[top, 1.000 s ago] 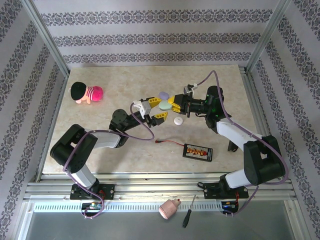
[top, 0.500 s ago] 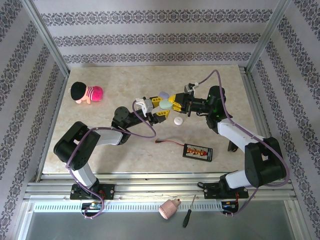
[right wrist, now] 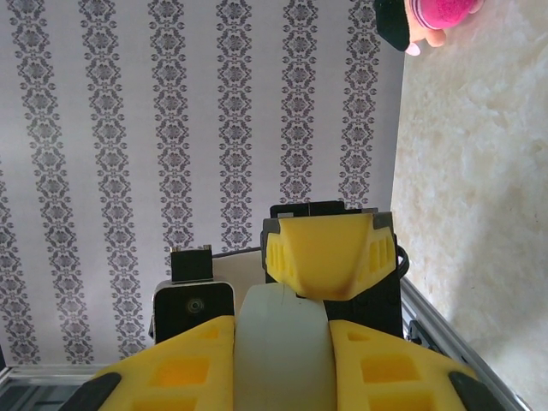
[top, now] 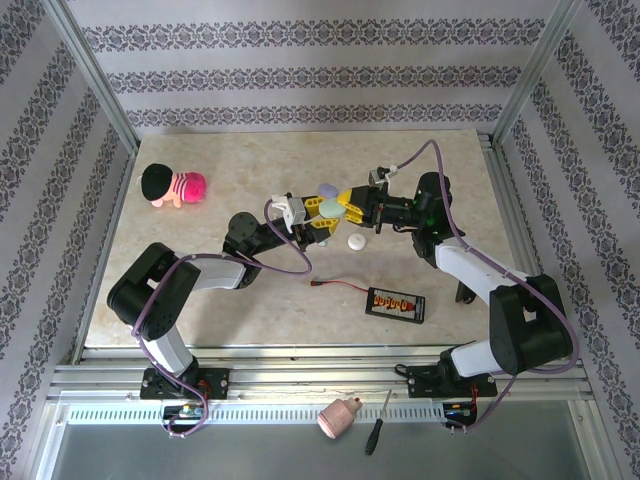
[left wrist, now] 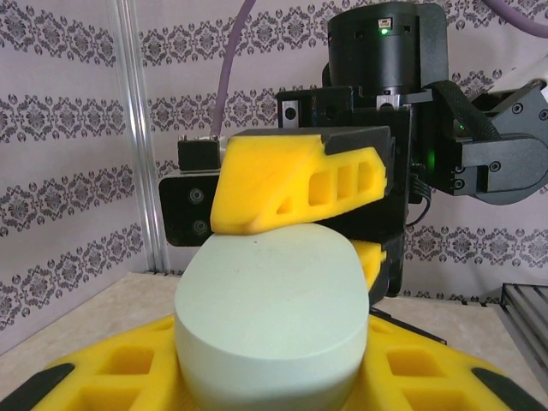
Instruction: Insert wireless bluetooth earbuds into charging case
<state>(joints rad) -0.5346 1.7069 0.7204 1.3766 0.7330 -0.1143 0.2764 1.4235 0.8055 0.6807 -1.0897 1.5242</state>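
Note:
A pale green oval charging case (top: pixel 334 209) hangs above the table's middle, between both grippers. In the left wrist view the case (left wrist: pixel 274 308) fills the gap between my left gripper's (left wrist: pixel 272 381) yellow fingers, which press on both its sides. One finger of the right gripper (left wrist: pixel 291 184) lies across its top. In the right wrist view the same case (right wrist: pixel 281 342) sits tight between my right gripper's (right wrist: pixel 281 364) fingers, its seam line closed. In the top view the left gripper (top: pixel 318 214) and right gripper (top: pixel 344 205) meet nose to nose. The earbuds are hidden.
A lavender case (top: pixel 327 187) lies just behind the grippers and a white case (top: pixel 356 241) just in front. A pink plush toy (top: pixel 172 184) is at the far left, a black battery pack (top: pixel 396 303) with a red wire near the front.
My left gripper has stayed at the green case and closed its fingers round it. The right arm has barely shifted, still on the case.

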